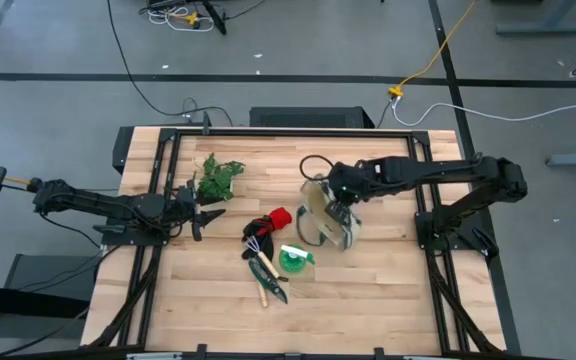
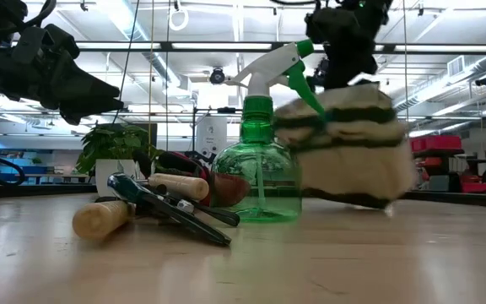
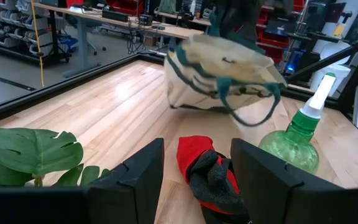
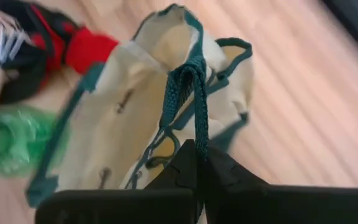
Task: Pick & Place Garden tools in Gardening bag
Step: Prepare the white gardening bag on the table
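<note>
Right gripper pinches the gardening bag handle (left gripper gapes, empty).

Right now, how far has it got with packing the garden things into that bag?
Nothing looks packed yet. The right gripper is shut on a green handle of the gardening bag and holds it up, tilted. The left gripper is open, facing the red-and-black glove. The glove, green spray bottle, mini rake and pruning shears all lie on the table.

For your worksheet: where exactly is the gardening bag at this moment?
In the high view the gardening bag sits right of centre, beside the green spray bottle, its green handle pinched in the right gripper.
</note>
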You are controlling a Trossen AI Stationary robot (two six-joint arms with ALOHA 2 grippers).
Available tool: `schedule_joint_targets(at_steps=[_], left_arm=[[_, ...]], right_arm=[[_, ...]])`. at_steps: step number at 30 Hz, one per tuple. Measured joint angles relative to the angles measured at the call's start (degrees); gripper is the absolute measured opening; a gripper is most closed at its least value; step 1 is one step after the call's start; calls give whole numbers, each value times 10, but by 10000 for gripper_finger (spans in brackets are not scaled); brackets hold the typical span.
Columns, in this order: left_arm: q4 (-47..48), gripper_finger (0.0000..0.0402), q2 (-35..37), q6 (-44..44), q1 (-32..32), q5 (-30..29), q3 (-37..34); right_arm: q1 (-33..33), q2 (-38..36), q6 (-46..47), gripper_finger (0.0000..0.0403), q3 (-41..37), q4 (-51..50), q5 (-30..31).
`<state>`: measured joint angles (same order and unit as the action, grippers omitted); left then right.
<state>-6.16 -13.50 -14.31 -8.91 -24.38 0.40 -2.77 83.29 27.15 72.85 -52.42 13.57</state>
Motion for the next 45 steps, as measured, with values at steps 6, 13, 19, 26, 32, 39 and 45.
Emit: schedule_joint_targets(at_steps=[6, 13, 19, 26, 32, 39, 45], left_arm=[[0, 193, 0, 0, 0, 0, 0], [0, 193, 0, 0, 0, 0, 0], [0, 193, 0, 0, 0, 0, 0], [0, 193, 0, 0, 0, 0, 0], [0, 193, 0, 0, 0, 0, 0], [0, 193, 0, 0, 0, 0, 0], [0, 193, 0, -6, 0, 0, 0]], right_arm=[[-19, 0, -46, 1, 30, 52, 9], [-42, 0, -83, 1, 34, 132, 4], [-59, 0, -106, 1, 34, 202, -19], [-75, 0, -131, 1, 34, 273, -46], [-86, 0, -141, 2, 34, 310, -55], [-96, 0, -150, 2, 9, 408, -112], [-107, 0, -146, 2, -42, 485, -143]])
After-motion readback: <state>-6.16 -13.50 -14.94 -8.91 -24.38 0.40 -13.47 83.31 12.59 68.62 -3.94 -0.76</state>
